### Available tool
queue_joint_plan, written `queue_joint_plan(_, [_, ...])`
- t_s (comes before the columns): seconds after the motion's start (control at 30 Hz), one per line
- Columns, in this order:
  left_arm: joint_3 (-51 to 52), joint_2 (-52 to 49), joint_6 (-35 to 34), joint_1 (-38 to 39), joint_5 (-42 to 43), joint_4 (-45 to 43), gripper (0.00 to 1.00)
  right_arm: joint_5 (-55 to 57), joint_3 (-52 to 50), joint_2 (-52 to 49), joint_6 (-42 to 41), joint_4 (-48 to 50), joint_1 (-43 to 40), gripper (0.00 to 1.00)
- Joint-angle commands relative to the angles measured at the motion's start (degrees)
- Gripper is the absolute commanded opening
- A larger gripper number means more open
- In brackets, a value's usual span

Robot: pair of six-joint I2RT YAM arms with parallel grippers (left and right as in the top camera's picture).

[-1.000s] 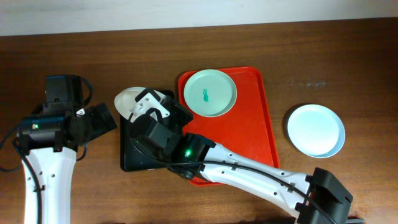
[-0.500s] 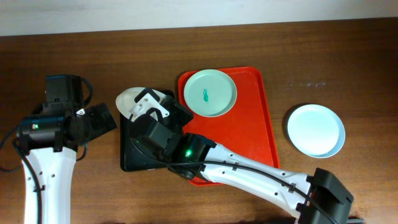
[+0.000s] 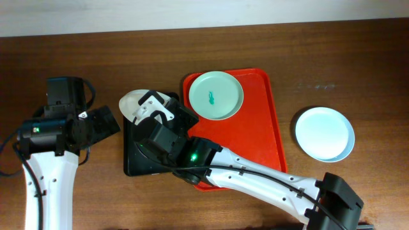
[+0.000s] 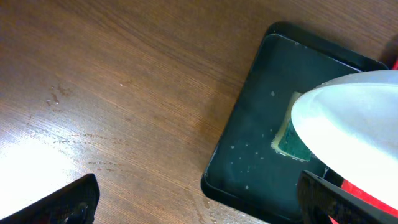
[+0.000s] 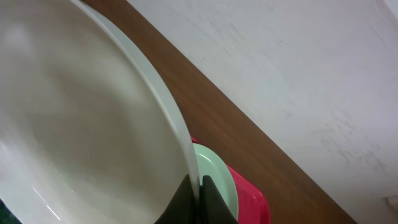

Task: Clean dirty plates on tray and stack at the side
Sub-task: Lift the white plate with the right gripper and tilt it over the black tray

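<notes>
Cleaning in hand: white plate (image 3: 131,102), held tilted over the black tray (image 3: 132,161), its rim pinched in the closed right gripper (image 5: 199,186).
Contact with sponge: green sponge (image 4: 287,140) is seen just under the plate's lower edge; whether the two touch cannot be told.
Change over the last second: none is seen. The plate, both arms and every other item are found in the same places, so a pause or a very slight wiping motion is judged.
Waiting item: mint plate (image 3: 215,95), lying at the far end of the red tray (image 3: 252,140), with a teal smear (image 3: 210,97) at its centre, not yet wiped.
Side stack: one pale-blue plate (image 3: 324,133) on the surface (image 3: 319,51), right of the red tray and apart from it, no smear visible.
Idle arm: left gripper (image 3: 105,123), fully open and empty, just left of the black tray.
Progress: judged about a third done, with one plate stacked, one in cleaning and one waiting.
</notes>
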State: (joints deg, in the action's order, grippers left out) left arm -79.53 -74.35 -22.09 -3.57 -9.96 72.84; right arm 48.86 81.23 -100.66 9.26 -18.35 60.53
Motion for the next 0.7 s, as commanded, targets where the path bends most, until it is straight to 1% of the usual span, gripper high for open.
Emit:
queue_joint_plan(0.0, [-0.7,0.5,-0.1,-0.3,-0.8,-0.1,0.99,1.8,1.5,2.5,0.0,0.4,-0.2,0.04])
queue_joint_plan(0.5, [-0.7,0.5,-0.1,-0.3,-0.8,-0.1,0.99,0.9,1.4,2.5,-0.9,-0.2,-0.2,0.04])
queue_joint_plan(0.53, [-0.7,0.5,-0.1,-0.3,-0.8,-0.1,0.99,0.2,1.4,2.5,-2.7,-1.2,-0.3,0.04])
queue_joint_plan(0.63, [-0.7,0.5,-0.1,-0.3,-0.8,-0.1,0.99,-3.1,1.3,1.7,-13.9,-6.1,-2.4,0.04])
queue_joint_plan(0.67, [-0.7,0.5,-0.1,-0.3,-0.8,-0.1,0.99,-3.3,1.3,1.1,-16.3,-7.5,-3.8,0.04])
